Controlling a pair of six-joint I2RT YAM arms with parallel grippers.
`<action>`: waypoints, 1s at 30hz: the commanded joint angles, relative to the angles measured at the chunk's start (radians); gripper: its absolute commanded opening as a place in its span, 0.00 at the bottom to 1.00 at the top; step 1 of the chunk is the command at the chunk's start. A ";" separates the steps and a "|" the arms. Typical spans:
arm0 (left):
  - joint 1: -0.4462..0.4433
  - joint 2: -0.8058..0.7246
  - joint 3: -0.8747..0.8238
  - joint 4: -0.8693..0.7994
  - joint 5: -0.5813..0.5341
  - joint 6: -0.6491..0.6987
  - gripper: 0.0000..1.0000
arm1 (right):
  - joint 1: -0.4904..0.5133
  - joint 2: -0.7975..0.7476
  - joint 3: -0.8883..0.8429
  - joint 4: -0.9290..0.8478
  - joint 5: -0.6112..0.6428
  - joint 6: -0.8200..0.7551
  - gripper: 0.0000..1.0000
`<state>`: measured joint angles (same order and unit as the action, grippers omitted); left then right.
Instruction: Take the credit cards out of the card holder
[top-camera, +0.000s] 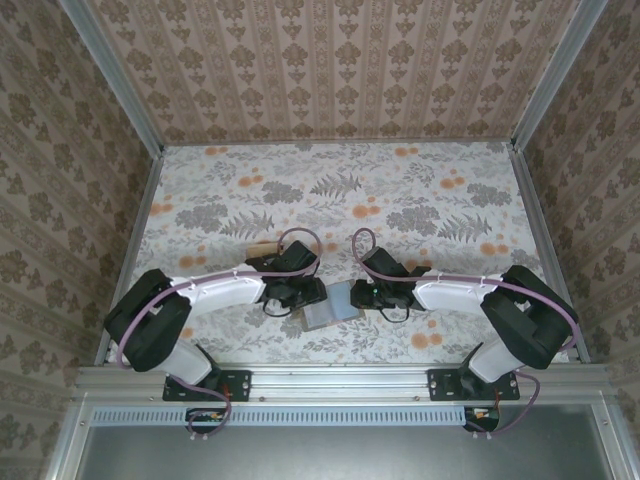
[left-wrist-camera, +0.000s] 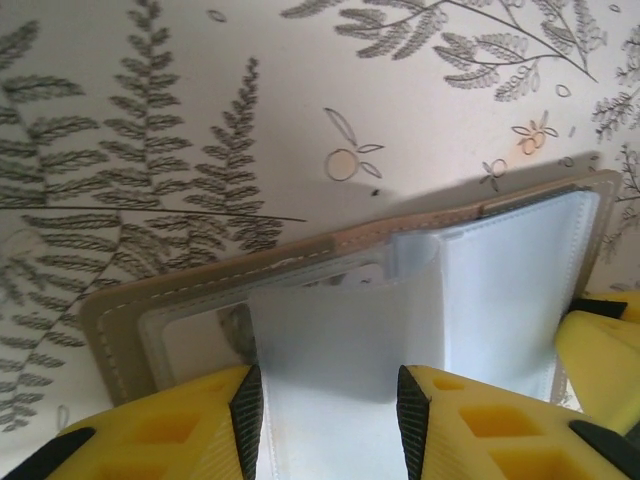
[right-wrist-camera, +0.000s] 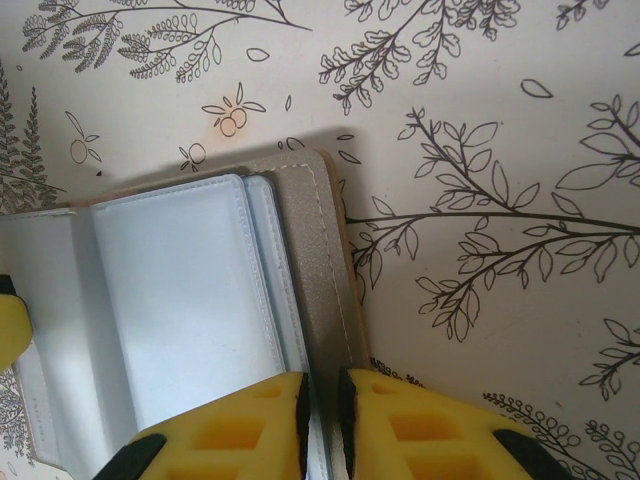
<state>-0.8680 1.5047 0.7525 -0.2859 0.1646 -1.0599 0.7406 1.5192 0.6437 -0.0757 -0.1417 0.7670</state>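
Note:
The card holder (top-camera: 335, 305) lies open on the floral table between both arms, its grey-brown cover (left-wrist-camera: 200, 285) underneath and its pale blue-grey sleeves (right-wrist-camera: 180, 300) facing up. My right gripper (right-wrist-camera: 325, 385) (top-camera: 358, 293) is shut on the holder's right cover edge (right-wrist-camera: 310, 260). My left gripper (left-wrist-camera: 330, 385) (top-camera: 305, 295) stands open over the left panel, and a pale translucent sleeve (left-wrist-camera: 340, 330) fills the gap between its jaws and runs under the right finger. I cannot tell whether the pads touch it. A tan-orange credit card (top-camera: 262, 247) lies flat on the table behind the left arm.
The table's near edge is a metal rail (top-camera: 340, 378), close in front of the holder. Patterned walls (top-camera: 60, 180) close in the left, right and far sides. Open tabletop (top-camera: 340, 190) stretches beyond the grippers. One yellow finger of the right gripper (left-wrist-camera: 600, 340) shows in the left wrist view.

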 joint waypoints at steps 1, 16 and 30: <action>0.003 0.023 0.002 0.062 0.041 0.049 0.43 | 0.014 0.035 -0.031 -0.077 -0.009 0.015 0.22; -0.012 0.098 0.121 0.186 0.134 0.154 0.44 | 0.005 -0.009 -0.024 -0.106 0.030 0.000 0.23; -0.020 0.106 0.153 0.194 0.162 0.181 0.43 | -0.065 -0.189 -0.033 -0.188 0.113 -0.039 0.29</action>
<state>-0.8841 1.6039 0.8803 -0.0994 0.3122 -0.9035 0.6827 1.3769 0.6231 -0.2104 -0.0692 0.7498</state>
